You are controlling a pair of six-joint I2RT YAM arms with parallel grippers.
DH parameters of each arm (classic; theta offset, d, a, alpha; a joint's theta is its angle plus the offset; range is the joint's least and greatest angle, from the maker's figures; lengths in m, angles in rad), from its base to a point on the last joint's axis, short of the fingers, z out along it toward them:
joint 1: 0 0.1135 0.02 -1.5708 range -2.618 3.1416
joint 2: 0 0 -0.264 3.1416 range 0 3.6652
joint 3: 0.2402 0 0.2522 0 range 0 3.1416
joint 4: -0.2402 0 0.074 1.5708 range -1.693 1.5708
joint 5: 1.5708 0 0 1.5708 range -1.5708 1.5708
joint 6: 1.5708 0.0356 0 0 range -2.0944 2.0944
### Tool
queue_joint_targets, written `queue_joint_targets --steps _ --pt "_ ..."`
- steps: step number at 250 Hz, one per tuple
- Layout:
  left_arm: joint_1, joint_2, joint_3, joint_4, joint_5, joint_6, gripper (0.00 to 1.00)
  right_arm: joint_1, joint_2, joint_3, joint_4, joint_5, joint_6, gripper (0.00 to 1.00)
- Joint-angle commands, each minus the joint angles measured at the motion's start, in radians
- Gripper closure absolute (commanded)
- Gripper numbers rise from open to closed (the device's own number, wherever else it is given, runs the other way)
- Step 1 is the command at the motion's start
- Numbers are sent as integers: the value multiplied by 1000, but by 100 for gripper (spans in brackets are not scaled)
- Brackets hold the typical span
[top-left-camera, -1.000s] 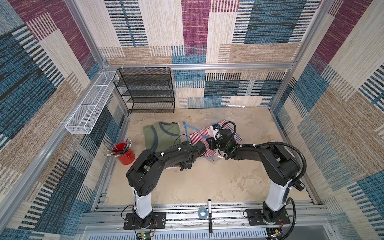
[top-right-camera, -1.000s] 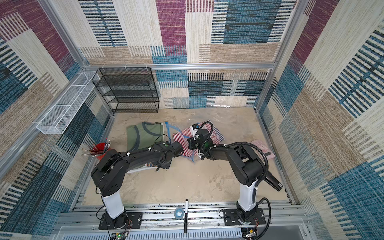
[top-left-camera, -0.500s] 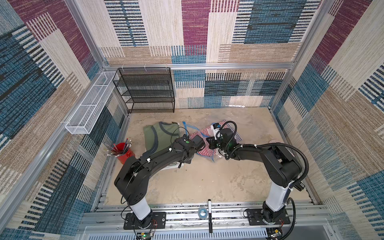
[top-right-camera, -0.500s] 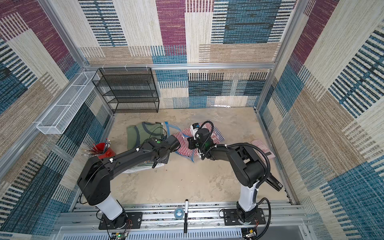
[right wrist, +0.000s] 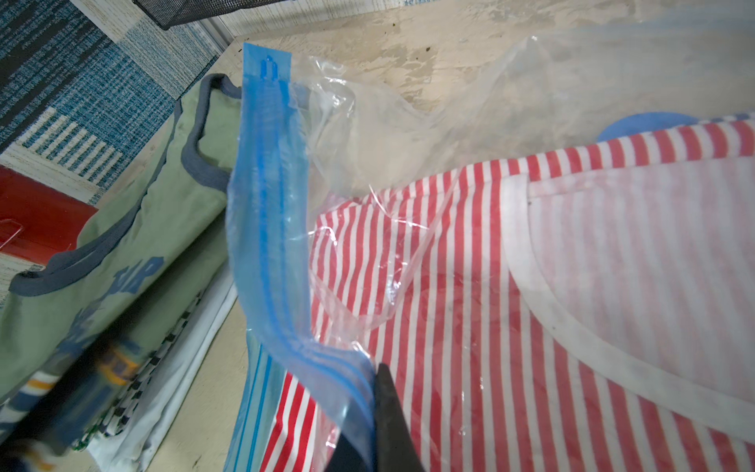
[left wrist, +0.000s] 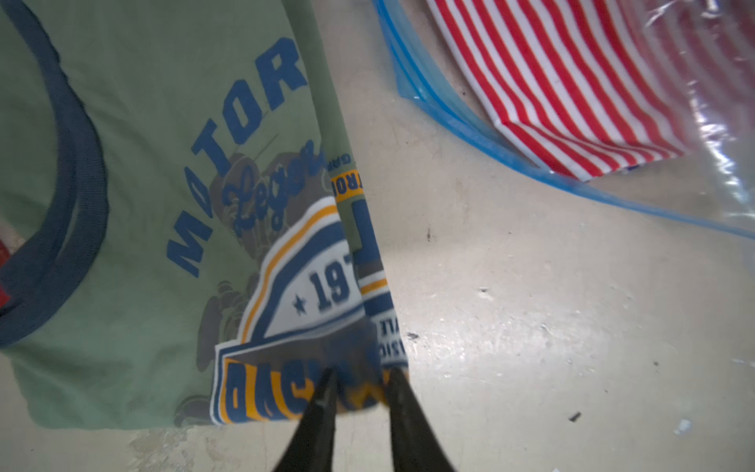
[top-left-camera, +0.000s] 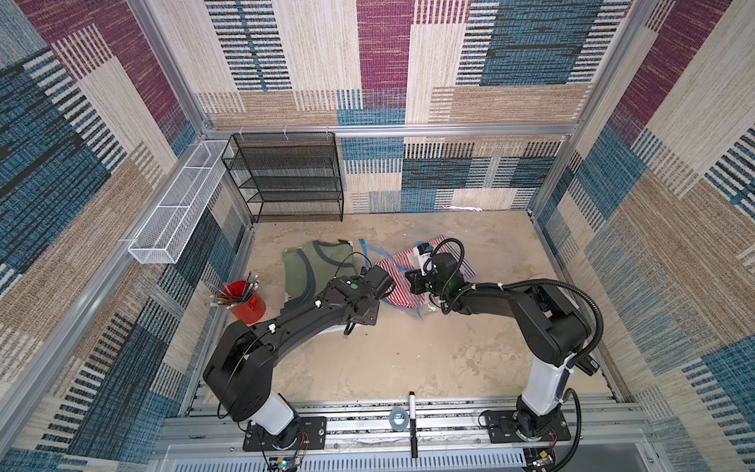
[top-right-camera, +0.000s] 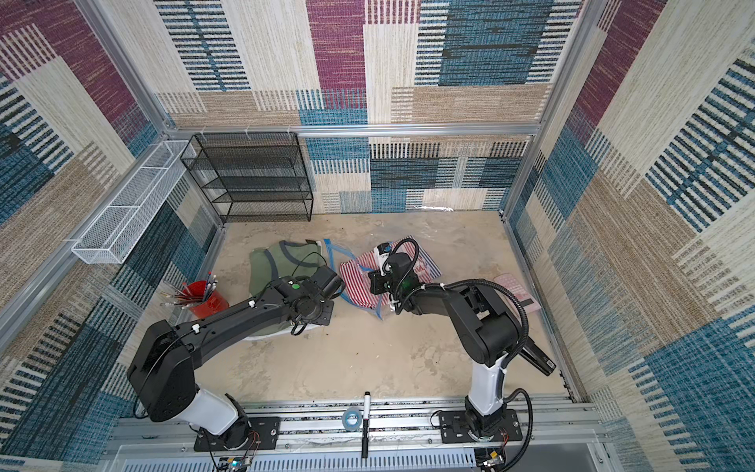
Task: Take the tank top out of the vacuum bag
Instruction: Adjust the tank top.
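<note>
A green tank top (top-left-camera: 310,269) (top-right-camera: 269,269) with navy trim and a printed badge (left wrist: 143,163) lies outside the vacuum bag, on folded clothes. My left gripper (left wrist: 361,380) is open, its fingertips (left wrist: 327,392) apart at the printed corner of that top. The clear vacuum bag (right wrist: 265,204) with its blue zip strip (top-left-camera: 365,249) (left wrist: 449,114) lies to the right, and its round blue valve (right wrist: 637,122) shows. A red-and-white striped garment (top-left-camera: 398,286) (right wrist: 490,286) is inside it. My right gripper (right wrist: 369,392) is shut on the bag's blue zip edge, holding it lifted.
A red cup of pencils (top-left-camera: 247,300) stands left of the clothes. A black mesh shelf (top-left-camera: 286,175) and a white wire basket (top-left-camera: 175,204) are at the back left. A marker (top-left-camera: 412,421) and a tape roll (top-left-camera: 398,417) lie on the front rail. Pink cloth (top-right-camera: 514,286) lies at the right wall.
The left arm's elbow has swung out to the left and its jaws have parted at the green top's corner. The right arm has kept still on the bag edge.
</note>
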Motion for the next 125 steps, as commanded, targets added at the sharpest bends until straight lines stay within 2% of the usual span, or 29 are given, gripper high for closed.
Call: queue_joint_targets --steps 1,21,56,87,125 --pt "15 -81 -38 74 39 30 67 2 2 10 6 3 -3 100" --pt "90 -140 -91 91 36 -13 67 2 2 10 6 1 -3 100" --pt "313 -167 -200 120 123 -68 73 1 6 12 2 -3 -3 100" --pt "470 -195 -276 111 76 -130 73 2 4 13 1 -2 -2 100" --pt "621 -214 -343 191 67 -132 73 2 2 12 5 -8 1 100"
